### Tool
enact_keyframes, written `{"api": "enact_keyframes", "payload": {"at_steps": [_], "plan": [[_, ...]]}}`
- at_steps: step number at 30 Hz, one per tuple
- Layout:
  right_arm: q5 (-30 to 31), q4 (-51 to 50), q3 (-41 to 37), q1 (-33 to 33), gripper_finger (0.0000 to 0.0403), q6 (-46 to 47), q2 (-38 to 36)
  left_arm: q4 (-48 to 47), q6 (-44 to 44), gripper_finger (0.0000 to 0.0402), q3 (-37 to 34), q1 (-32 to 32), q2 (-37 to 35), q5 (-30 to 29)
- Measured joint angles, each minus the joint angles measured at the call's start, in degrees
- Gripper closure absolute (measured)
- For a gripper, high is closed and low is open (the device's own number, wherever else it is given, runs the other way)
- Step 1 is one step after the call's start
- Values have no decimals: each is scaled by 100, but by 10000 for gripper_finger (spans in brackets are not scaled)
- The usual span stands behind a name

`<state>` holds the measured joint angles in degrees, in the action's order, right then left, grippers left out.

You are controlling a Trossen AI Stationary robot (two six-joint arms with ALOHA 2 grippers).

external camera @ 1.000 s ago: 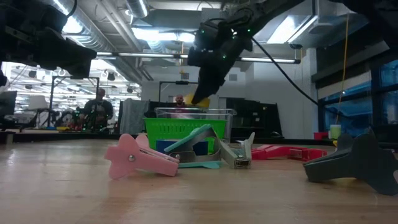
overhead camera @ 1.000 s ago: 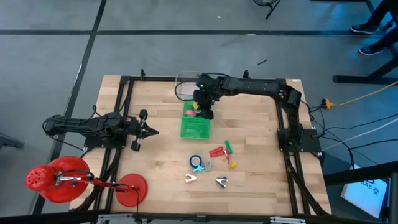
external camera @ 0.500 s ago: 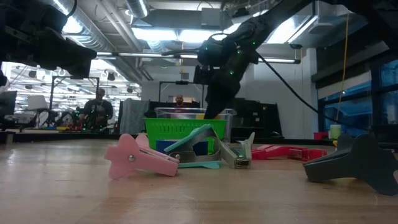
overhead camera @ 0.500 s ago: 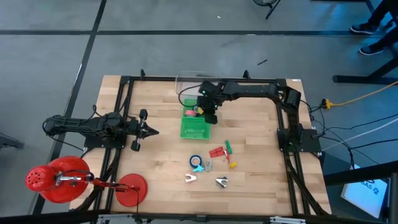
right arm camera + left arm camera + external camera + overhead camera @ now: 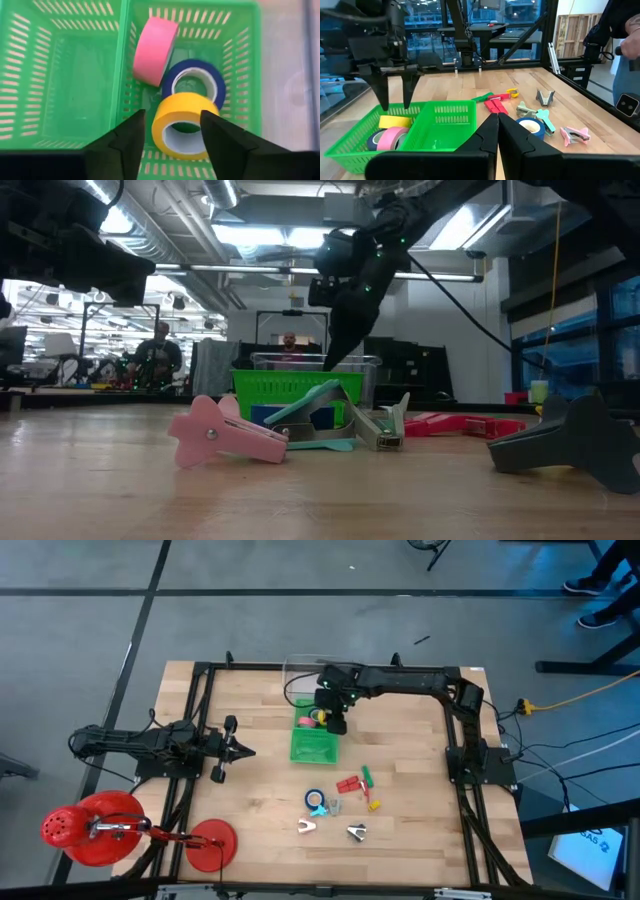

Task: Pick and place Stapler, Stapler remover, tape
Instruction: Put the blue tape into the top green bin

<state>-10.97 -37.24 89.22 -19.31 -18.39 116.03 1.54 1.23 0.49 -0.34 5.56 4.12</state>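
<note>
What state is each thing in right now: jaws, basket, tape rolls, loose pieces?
Right gripper: jaws open above the basket, holding nothing.
Left gripper: jaws shut, parked at the table's left side.
Green basket: two compartments, one holding tape, the other bare.
Yellow tape: released, leaning on the blue roll.
Pink tape: on edge in the basket.
Blue tape on table: not yet picked.

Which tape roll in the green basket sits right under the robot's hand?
The yellow roll, between the right hand's open fingers; pink and blue lie beyond.
</note>
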Motion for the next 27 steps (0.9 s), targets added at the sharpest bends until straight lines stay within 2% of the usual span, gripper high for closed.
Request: {"api": "enact_keyframes", "payload": {"at_steps": [5, 10, 13, 17, 27], "plan": [[-1, -187, 529, 95, 187, -2, 0, 0, 0, 394, 1, 0, 1, 0], [-73, -411, 1078, 358, 188, -4, 0, 0, 0, 397, 2, 0, 2, 0], [-387, -494, 1275, 541, 194, -1, 0, 1, 0, 397, 2, 0, 1, 0], [-746, -714, 1356, 840, 198, 17, 0, 0, 0, 394, 0, 0, 0, 0], [-608, -982, 1356, 2018, 199, -8, 0, 0, 0, 397, 0, 0, 0, 0]]}}
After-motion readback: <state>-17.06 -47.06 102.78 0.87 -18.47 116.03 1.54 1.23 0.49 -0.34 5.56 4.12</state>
